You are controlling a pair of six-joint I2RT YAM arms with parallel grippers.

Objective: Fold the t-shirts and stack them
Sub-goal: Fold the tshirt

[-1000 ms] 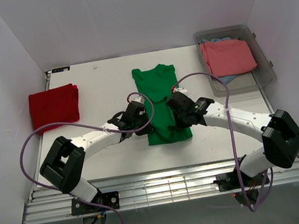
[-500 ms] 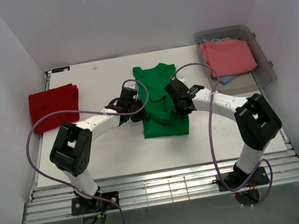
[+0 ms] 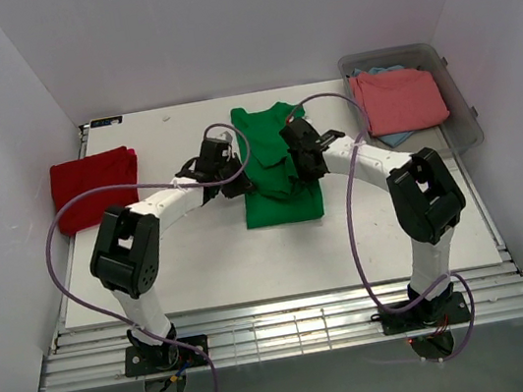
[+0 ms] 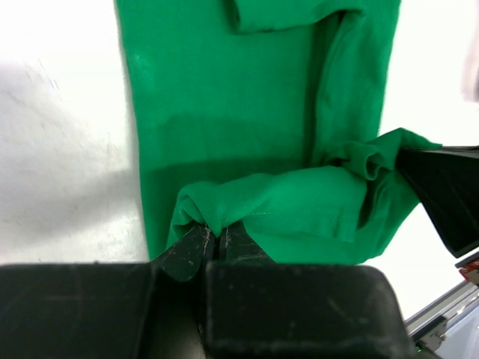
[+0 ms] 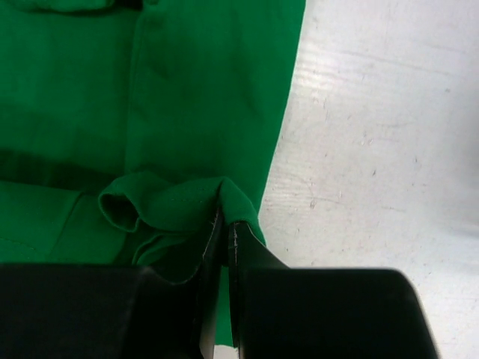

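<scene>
The bright green t-shirt [image 3: 283, 202] lies lengthwise mid-table, its near hem lifted and carried over its body. My left gripper [image 3: 239, 184] is shut on the hem's left corner, and in the left wrist view the gripper [image 4: 218, 233] pinches a bunched fold of the green cloth [image 4: 224, 112]. My right gripper [image 3: 304, 166] is shut on the hem's right corner, and in the right wrist view the gripper [image 5: 225, 224] holds a fold over the flat green cloth [image 5: 202, 90]. A deep red t-shirt [image 3: 94, 186] lies folded at the table's left.
A clear plastic bin [image 3: 465, 119] stands at the back right with a salmon-pink t-shirt [image 3: 398, 100] on top of a light blue one [image 3: 394, 139]. The white table [image 3: 201, 255] shows bare around the green shirt. Purple cables loop above both arms.
Both grippers have moved away from the arm bases toward the collar, carrying the green shirt's near hem with them. The shirt's lower part now lies doubled over itself.
</scene>
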